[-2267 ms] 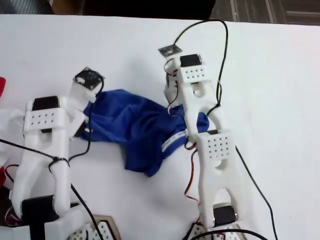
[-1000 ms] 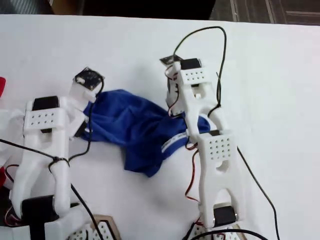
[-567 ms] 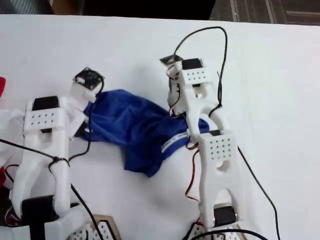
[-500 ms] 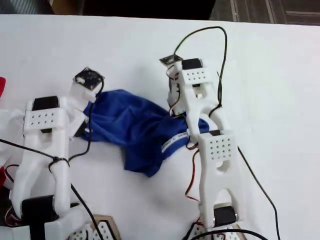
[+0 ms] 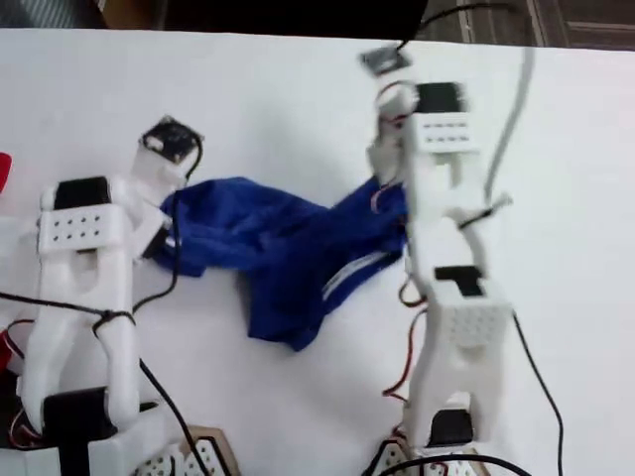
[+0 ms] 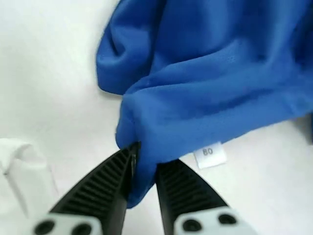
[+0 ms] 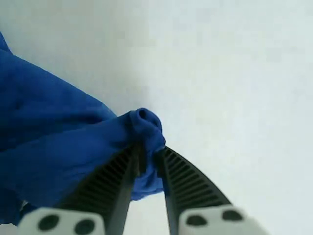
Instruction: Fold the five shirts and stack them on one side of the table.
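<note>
A crumpled blue shirt (image 5: 288,248) lies stretched between the two arms on the white table (image 5: 248,89). My left gripper (image 6: 144,159) is shut on a fold of the blue shirt (image 6: 205,73) at its left end, beside a small white label (image 6: 209,154). My right gripper (image 7: 146,149) is shut on a bunched edge of the blue shirt (image 7: 54,142) at its right end. In the high view the left arm (image 5: 84,258) stands at the left and the right arm (image 5: 446,238) at the right.
A bit of red cloth (image 5: 3,169) shows at the table's left edge. Black cables (image 5: 164,397) run from the arms near the front edge. Bare white table lies at the back and to the right of the right arm.
The right arm has swung right and toward the back, pulling the shirt's right end with it. The shirt is now drawn out wider. The left arm shifted slightly.
</note>
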You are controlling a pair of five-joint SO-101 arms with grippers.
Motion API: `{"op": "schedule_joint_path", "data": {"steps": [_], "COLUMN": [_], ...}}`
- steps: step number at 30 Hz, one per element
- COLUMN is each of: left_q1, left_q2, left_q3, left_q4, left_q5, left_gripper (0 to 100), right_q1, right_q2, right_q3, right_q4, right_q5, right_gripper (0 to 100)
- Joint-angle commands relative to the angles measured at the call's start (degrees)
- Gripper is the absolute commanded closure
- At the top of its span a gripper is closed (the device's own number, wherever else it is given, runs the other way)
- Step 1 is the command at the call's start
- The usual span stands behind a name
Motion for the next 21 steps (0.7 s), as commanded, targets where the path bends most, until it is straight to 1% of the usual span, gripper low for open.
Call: {"op": "schedule_joint_path", "data": {"steps": [1, 3, 5, 8, 12, 14, 16, 18, 21], "left_q1": [-0.26, -0.26, -0.09, 3.16, 10.46, 13.63, 15.47, 15.82, 14.86], "left_q2": [-2.99, -2.99, -2.99, -2.99, -2.90, -2.90, -2.90, -2.99, -2.99], "left_q3": [-8.75, -13.58, -18.86, -24.13, -23.52, -20.09, -15.69, -10.24, -1.45], "left_q4": [5.10, 8.18, 11.60, 17.67, 22.42, 22.42, 21.45, 18.29, 10.73], "left_q5": [-0.35, -0.18, 0.18, 0.18, 1.41, 3.43, 4.13, 4.13, 4.13], "left_gripper": [98, 98, 98, 98, 98, 98, 98, 98, 98], "right_q1": [4.35, 7.16, 9.54, 10.07, 8.22, 7.87, 8.40, 9.54, 11.91], "right_q2": [-11.21, -14.73, -18.51, -26.86, -41.63, -48.84, -54.99, -60.26, -65.80], "right_q3": [-2.73, -2.37, 1.32, 14.51, 34.99, 45.45, 56.97, 69.71, 85.45], "right_q4": [0.48, 0.84, 0.84, 0.92, 0.48, 0.04, -3.12, -8.57, -18.51], "right_q5": [3.43, 4.31, 4.31, 4.57, 4.84, 7.30, 10.73, 14.42, 18.20], "right_gripper": [97.8, 97.8, 97.8, 97.8, 97.8, 97.8, 97.8, 97.8, 97.8]}}
